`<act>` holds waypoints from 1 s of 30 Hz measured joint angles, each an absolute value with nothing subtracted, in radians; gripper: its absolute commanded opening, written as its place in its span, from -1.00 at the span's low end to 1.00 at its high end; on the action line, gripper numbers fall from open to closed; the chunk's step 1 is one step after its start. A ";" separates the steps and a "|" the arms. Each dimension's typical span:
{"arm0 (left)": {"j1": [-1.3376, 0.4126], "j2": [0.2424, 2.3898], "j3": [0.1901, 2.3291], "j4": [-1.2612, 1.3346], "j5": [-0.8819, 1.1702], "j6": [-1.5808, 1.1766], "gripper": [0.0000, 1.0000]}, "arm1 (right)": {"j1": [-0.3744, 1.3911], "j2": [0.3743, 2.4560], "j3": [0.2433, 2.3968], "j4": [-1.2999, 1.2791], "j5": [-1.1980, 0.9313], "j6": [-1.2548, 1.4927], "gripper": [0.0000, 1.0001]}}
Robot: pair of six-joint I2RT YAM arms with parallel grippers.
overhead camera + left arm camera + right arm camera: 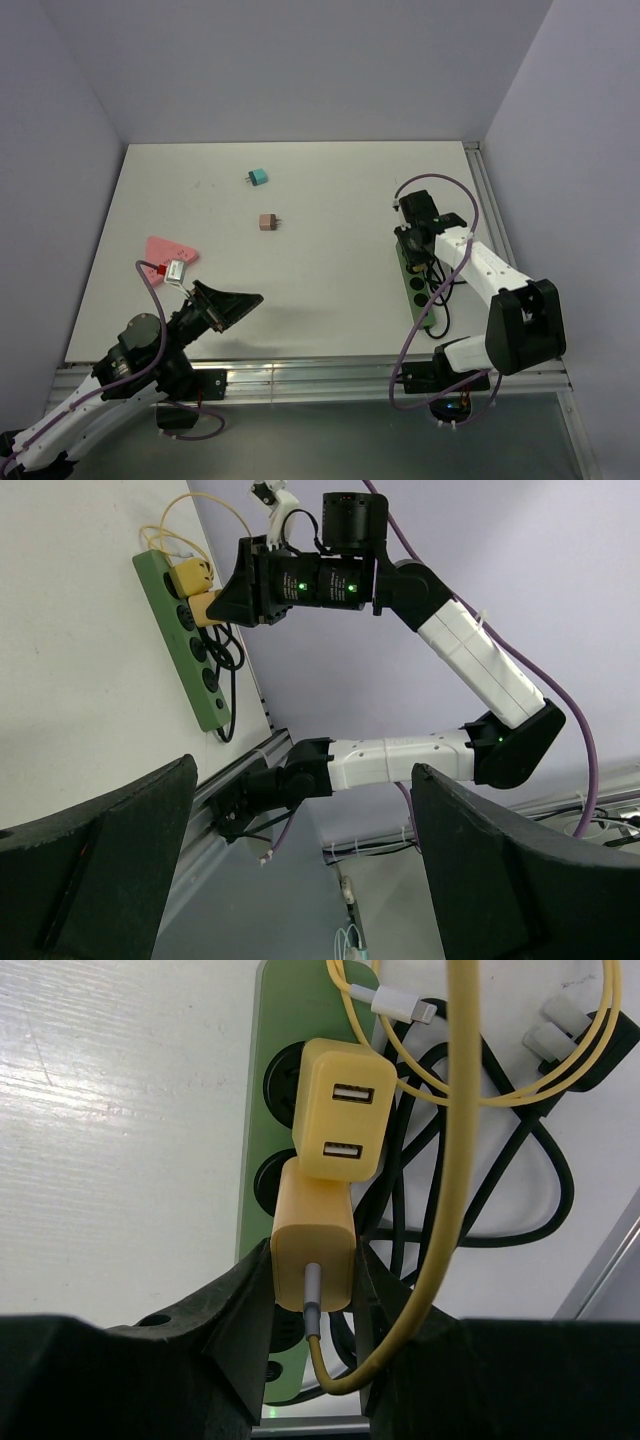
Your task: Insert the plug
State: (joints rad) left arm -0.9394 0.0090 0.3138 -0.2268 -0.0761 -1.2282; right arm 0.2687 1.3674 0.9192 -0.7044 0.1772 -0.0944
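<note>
Squeezing a yellow plug [313, 1240] from both sides, the right jaws are clenched tight on it. The plug sits right over the green power strip [252, 1210], at the right side of the white counter [300, 200]. Its top end touches a second yellow block [340, 1110] with two small slots, which sits on the strip. I cannot tell if the held plug's pins are all the way in a hole. A thin yellow wire [455, 1160] comes out of the back of the plug and loops up past it. Black cords [540, 1150] lie in a pile beside the strip.

The left jaws are spread wide apart and grasp nothing. They hang above the near left part of the counter, well apart from the strip. Just behind them lies a pink triangle [165, 248]. Farther back sit a little teal plug [258, 177] and a little brown plug [268, 221], apart from each other.
</note>
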 measured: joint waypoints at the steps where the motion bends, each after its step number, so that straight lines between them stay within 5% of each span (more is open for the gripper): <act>1: -0.939 0.009 0.314 -0.227 -0.076 -1.228 0.86 | 0.269 1.369 0.921 -0.707 0.176 -0.094 -1.00; 30: -0.939 0.009 0.297 -0.221 -0.075 -1.242 0.86 | 0.269 1.346 0.929 -0.760 0.156 -0.064 -1.00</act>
